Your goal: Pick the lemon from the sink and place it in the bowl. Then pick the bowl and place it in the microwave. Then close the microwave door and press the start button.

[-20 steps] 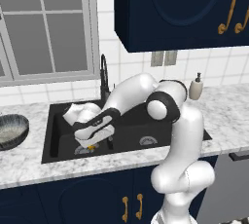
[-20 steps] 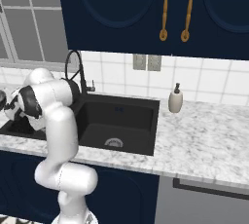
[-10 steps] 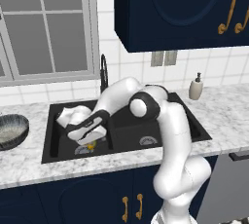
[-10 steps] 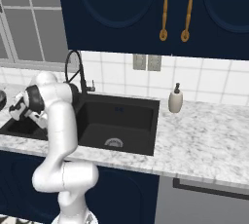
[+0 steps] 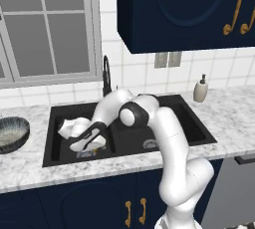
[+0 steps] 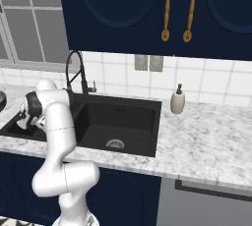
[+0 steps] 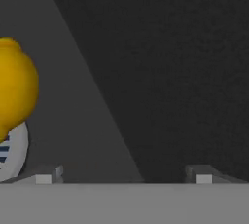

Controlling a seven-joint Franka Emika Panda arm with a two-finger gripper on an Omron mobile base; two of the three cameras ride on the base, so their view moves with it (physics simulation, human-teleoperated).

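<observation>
The yellow lemon (image 7: 14, 89) lies on the floor of the black sink (image 5: 64, 158), half over a round silver drain (image 7: 10, 154), at the left edge of the hand view. My gripper (image 7: 124, 177) hangs low in the left basin, jaws wide open and empty. The lemon sits to the left of the gap, beyond the left fingertip (image 7: 47, 175). From the left base view the gripper (image 5: 88, 143) is down inside that basin, and from the right base view the gripper (image 6: 25, 121) is at the far left. The blue-grey bowl (image 5: 11, 133) stands on the counter left of the sink.
A black arched faucet (image 5: 106, 75) rises behind the divider between the basins. A soap dispenser (image 5: 200, 89) stands on the marble counter (image 5: 229, 118) to the right. Dark blue cabinets (image 5: 189, 9) hang overhead, and a window (image 5: 50, 24) is at the left.
The arm has swung further left and lowered the open hand deeper into the left basin. The jaws stay wide open.
</observation>
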